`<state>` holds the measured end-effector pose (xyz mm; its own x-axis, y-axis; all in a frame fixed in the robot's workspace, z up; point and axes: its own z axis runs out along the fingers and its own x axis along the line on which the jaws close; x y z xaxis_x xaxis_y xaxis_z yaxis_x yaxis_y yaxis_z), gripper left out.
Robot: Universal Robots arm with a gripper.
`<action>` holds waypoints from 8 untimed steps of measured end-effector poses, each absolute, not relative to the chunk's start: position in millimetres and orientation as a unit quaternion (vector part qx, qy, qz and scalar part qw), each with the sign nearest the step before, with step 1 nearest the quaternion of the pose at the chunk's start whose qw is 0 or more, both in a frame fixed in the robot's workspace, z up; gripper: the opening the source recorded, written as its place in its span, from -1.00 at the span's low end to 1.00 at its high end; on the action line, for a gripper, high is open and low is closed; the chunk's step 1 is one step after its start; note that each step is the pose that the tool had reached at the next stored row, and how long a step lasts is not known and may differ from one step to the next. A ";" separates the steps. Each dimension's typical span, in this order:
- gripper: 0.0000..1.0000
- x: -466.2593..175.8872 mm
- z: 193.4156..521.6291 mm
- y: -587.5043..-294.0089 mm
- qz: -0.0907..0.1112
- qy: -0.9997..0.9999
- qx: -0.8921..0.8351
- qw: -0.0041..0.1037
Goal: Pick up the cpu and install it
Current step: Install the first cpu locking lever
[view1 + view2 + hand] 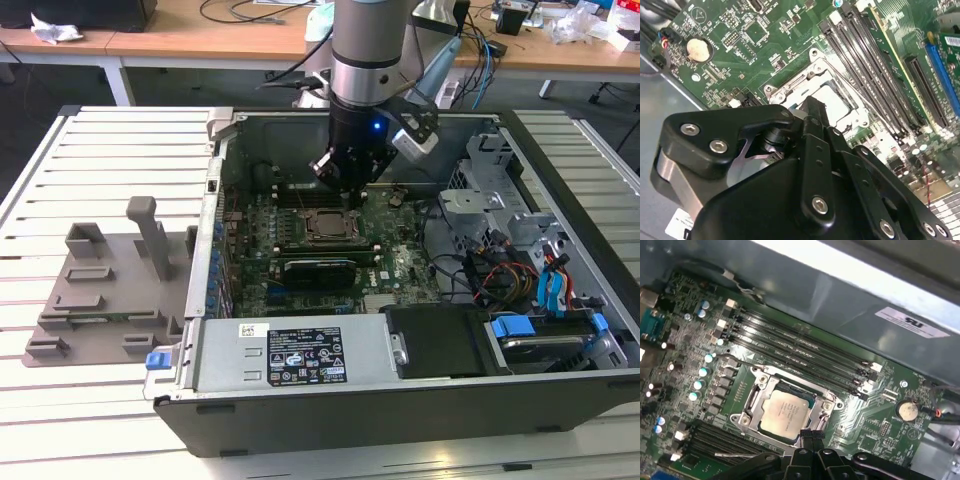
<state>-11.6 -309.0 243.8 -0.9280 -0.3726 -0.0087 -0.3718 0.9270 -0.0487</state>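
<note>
Hand [345, 178] hanging low inside the open computer case [300, 350], just above the motherboard [390, 250] and slightly behind the socket frame [322, 226] as seen in the exterior view. Fingertips [807, 434] drawn close together in the first wrist view, nothing visibly between them; whether fully pressed together, cannot tell. Cpu [785, 410] lying flat in the socket just ahead of the fingertips, silvery top facing up, apart from the hand, ringed by the metal frame [756, 395]. Same chip [832, 100] partly showing past the black finger links in the second wrist view, seated inside the frame [790, 87] there. Rows of dark memory slots [800, 352] running beyond the socket on the far side from the hand, a second set of slots [715, 437] close beside it on the near side. Round coin battery [907, 410] off to one side of the fingertips, well apart from the chip. Gray plastic tray [105, 290] resting on the slatted desk [60, 180], outside the case, well apart from the hand toward the exterior view's left.
</note>
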 end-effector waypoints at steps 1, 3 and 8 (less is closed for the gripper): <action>-0.79 -11.5 243.8 -309.0 -0.023 0.983 -0.180 0.009; -0.79 -11.5 243.8 -309.0 -0.024 0.990 -0.137 0.008; -0.79 -11.5 243.8 -309.0 -0.011 0.995 -0.102 0.008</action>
